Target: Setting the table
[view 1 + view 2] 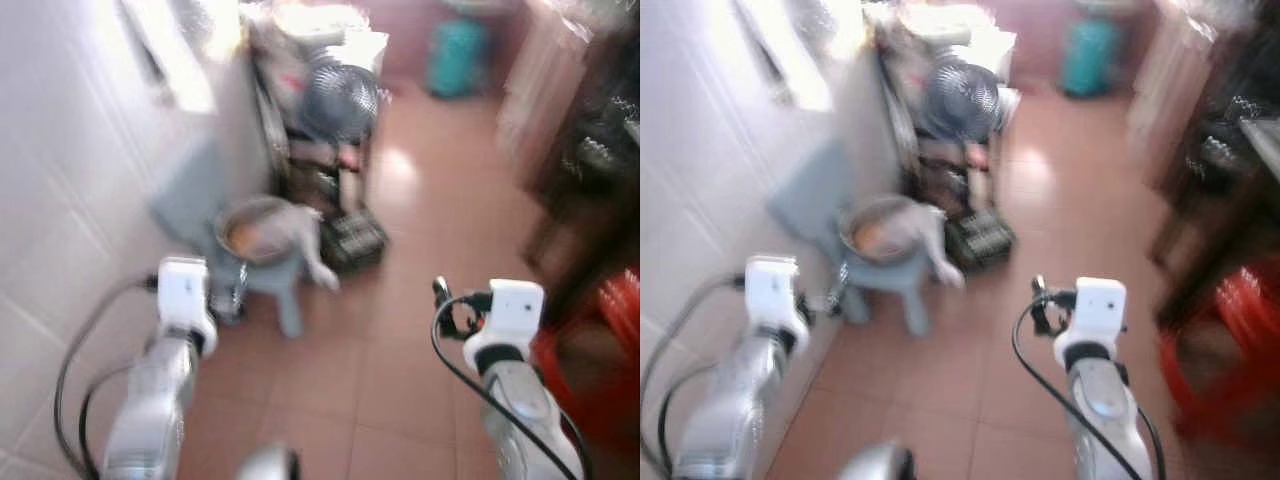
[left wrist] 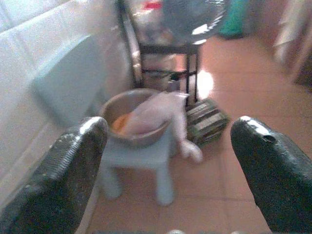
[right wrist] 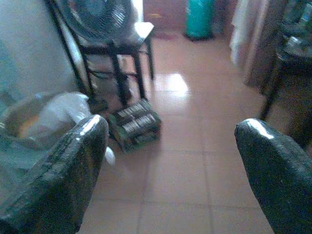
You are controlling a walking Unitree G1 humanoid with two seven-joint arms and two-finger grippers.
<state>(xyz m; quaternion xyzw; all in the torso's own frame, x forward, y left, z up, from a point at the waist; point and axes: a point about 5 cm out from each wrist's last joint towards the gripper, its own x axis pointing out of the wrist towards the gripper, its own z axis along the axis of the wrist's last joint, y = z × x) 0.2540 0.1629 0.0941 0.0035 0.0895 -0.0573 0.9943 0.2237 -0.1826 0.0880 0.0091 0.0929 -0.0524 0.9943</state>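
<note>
Evidently the robot is on the move, for the head views are smeared and both arms ride forward at mid height with nothing in them, the posture of carrying nothing while looking for something to fetch; on the far left runs a white tiled wall (image 1: pixel 50 250), and against it stands the flat grey-blue backrest of a small plastic chair; the left gripper (image 2: pixel 168 161) has its black fingers (image 2: pixel 68 170) spread wide and holding nothing, and its wrist view looks straight at this small grey-blue plastic chair (image 2: pixel 141 161) on which sits a round dull metal bowl (image 1: pixel 250 230) with something orange inside and a pale crumpled cloth or bag (image 2: pixel 156 114) draped over its rim and hanging down one side; the bowl looks the likeliest thing wanted for setting the table, though no dining table can be made out; behind the chair stands a dark metal rack (image 3: pixel 117 63) carrying a round electric fan (image 1: pixel 340 100), with a dark striped box (image 3: pixel 134 124) on the red tiled floor (image 1: pixel 420 300) at its foot; the right gripper (image 3: pixel 170 165) likewise hangs with fingers (image 3: pixel 278 170) wide apart and empty, aimed over open floor; beyond stands a teal container (image 1: pixel 458 55), and at the right dark wooden furniture (image 1: pixel 585 180) and a red stool (image 1: pixel 600 350).
</note>
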